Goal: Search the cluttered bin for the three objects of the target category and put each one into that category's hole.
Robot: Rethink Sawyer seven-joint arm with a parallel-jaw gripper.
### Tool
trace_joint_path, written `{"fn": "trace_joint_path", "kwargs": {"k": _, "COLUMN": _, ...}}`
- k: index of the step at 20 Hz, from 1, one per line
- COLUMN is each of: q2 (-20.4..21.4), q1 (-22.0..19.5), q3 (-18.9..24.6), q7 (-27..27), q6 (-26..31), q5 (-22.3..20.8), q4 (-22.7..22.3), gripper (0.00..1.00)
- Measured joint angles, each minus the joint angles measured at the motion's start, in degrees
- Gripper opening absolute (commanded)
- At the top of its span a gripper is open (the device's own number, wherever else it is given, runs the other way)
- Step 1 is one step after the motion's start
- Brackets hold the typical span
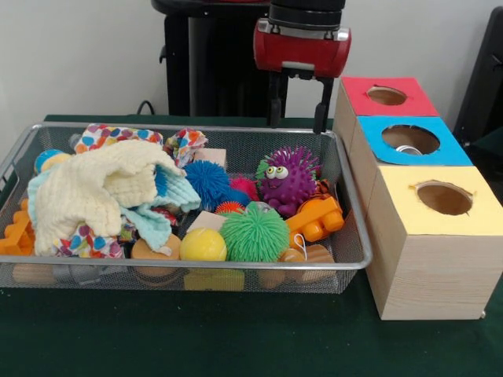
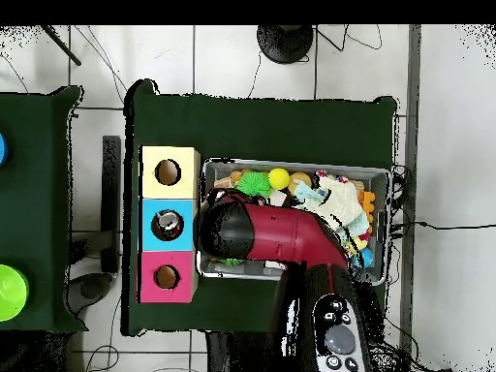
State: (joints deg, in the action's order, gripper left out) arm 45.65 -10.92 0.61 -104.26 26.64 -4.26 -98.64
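Observation:
My gripper (image 1: 299, 116) hangs open above the far right corner of the wire mesh bin (image 1: 236, 265), with nothing between its fingers. In the bin lie a purple spiky ball with eyes (image 1: 288, 177), a blue spiky ball (image 1: 208, 181), a green spiky ball (image 1: 254, 233), a yellow ball (image 1: 203, 245) and an orange plastic toy (image 1: 314, 220). A cream cloth (image 1: 102, 192) covers the left half. In the overhead view the red arm (image 2: 281, 237) hides the gripper and the bin's left part; the green ball (image 2: 254, 182) and yellow ball (image 2: 279, 177) show.
Right of the bin stand three wooden boxes with holes: red top (image 1: 385, 96), blue top (image 1: 410, 139), yellow top (image 1: 442, 198). Overhead they line up as yellow (image 2: 168, 172), blue (image 2: 168, 225), red (image 2: 167, 276). A green disc (image 2: 10, 291) lies on a side table.

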Motion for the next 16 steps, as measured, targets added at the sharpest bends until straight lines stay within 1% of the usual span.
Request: {"fn": "trace_joint_path", "kwargs": {"k": 16, "q2": -0.2, "q1": 0.6, "q3": 0.0, "q7": 0.0, "q6": -0.1, "q5": 0.0, "q4": 0.0, "gripper": 1.0}}
